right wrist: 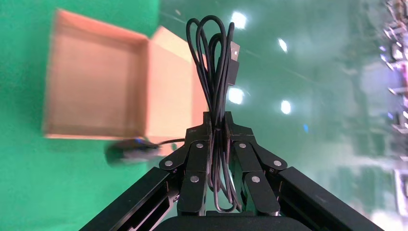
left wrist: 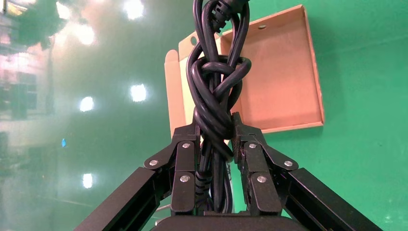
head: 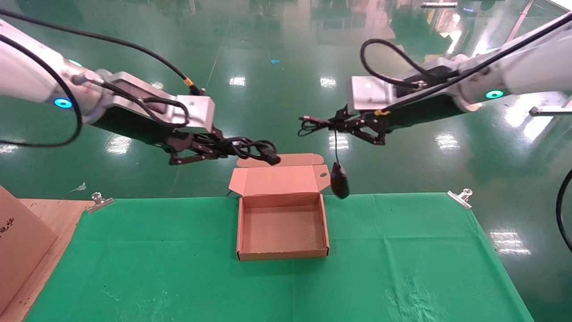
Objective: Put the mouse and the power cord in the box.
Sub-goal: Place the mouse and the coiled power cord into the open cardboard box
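1. A green cloth (head: 178,268) covers the table (head: 49,214) nearest the robot, with bare wood showing at the near left beside a leaning cardboard sheet (head: 18,250).
2. The box (head: 282,226) sits open on the cloth near the table's middle, its tray holding nothing, its hinged lid (head: 279,179) standing up and tilted back over the far edge.
3. Two metal clips (head: 99,201) pin the cloth along the far edge, one at the left and one at the right.
4. The mouse (head: 340,180) hangs in the air on its thin cable, just right of the lid's right flap and above the table's far edge, clear of the tray.
5. The left gripper (head: 223,150) is raised beyond the far edge, to the left of the lid; its fingers (left wrist: 187,168) are closed tight around the power cord (head: 254,150), a knotted black bundle whose plug end reaches toward the top of the lid.
6. The right gripper (head: 342,124) is raised higher, to the far right of the box; its fingers (right wrist: 195,163) are pinched together on the coiled mouse cable (right wrist: 216,72), with a USB plug (right wrist: 234,67) among the loops, so the mouse dangles below it.
7. Behind everything lies a glossy green floor (head: 277,89).
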Robot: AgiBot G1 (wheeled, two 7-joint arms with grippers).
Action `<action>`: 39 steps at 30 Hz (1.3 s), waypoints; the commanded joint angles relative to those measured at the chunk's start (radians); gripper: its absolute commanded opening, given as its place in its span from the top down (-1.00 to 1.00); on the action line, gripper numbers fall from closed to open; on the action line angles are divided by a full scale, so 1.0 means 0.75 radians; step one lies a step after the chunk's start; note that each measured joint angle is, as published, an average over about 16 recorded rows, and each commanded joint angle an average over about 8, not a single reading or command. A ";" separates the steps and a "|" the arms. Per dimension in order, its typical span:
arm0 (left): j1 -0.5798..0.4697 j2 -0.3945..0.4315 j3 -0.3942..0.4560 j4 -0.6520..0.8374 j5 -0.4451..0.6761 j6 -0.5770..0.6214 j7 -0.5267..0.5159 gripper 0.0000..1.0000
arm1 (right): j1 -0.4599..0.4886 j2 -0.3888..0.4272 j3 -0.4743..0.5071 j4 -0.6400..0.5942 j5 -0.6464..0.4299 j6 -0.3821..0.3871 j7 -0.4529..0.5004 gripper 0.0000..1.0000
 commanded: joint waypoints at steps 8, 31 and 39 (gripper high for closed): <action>0.151 0.091 -0.067 0.076 -0.091 -0.287 0.244 1.00 | -0.024 -0.053 0.012 -0.022 0.016 0.086 0.005 1.00; 0.833 0.201 0.252 -0.361 -0.400 -1.177 0.302 -0.35 | -0.088 -0.032 0.028 -0.048 0.041 -0.013 -0.034 1.00; 0.817 0.199 0.385 -0.368 -0.490 -1.215 0.275 -1.00 | -0.113 -0.032 0.029 -0.055 0.044 0.014 -0.042 1.00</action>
